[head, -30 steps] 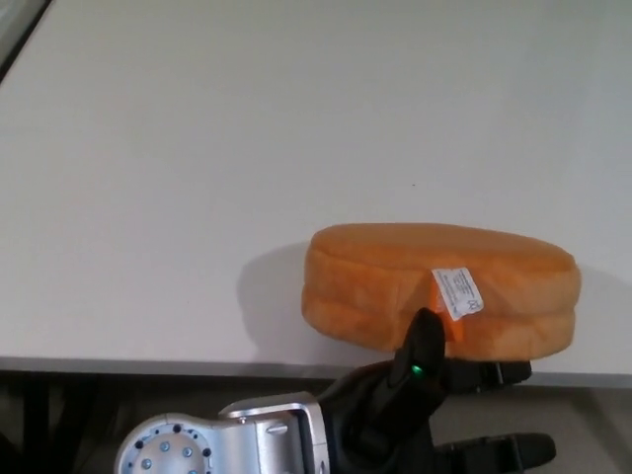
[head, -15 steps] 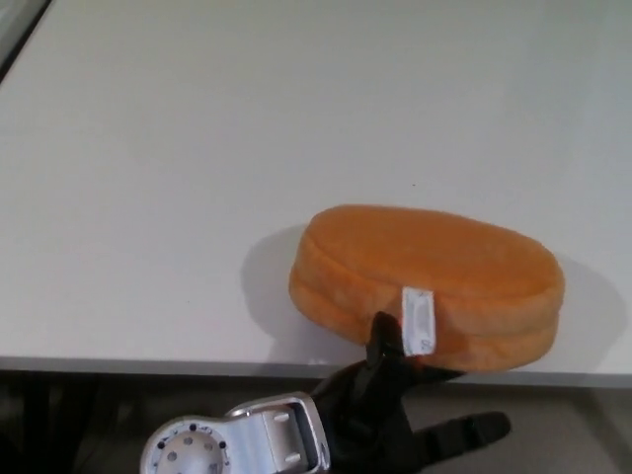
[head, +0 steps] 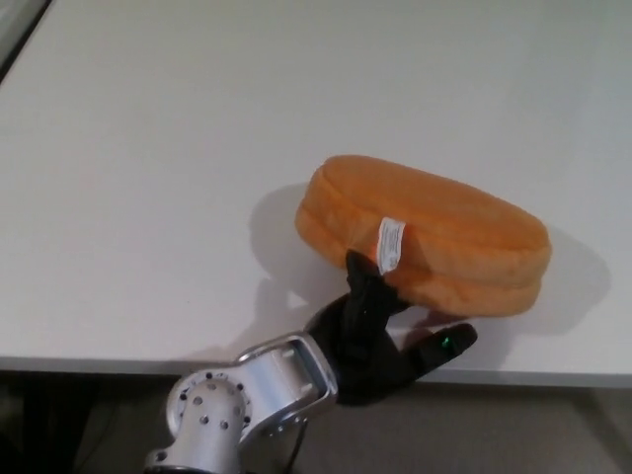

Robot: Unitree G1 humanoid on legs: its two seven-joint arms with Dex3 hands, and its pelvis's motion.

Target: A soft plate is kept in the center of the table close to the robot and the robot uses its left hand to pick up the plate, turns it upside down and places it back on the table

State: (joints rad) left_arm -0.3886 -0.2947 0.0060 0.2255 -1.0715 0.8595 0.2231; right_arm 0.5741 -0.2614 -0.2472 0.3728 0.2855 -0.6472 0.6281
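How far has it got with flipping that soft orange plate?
The grab looks done: the robot's left hand is pinching the near edge of the round orange plush plate beside its white tag. In hand is the lowering towards the table; the plate appears tilted, its shadow spread beneath it on the white table. Still left: turning it upside down, setting it back and letting go.
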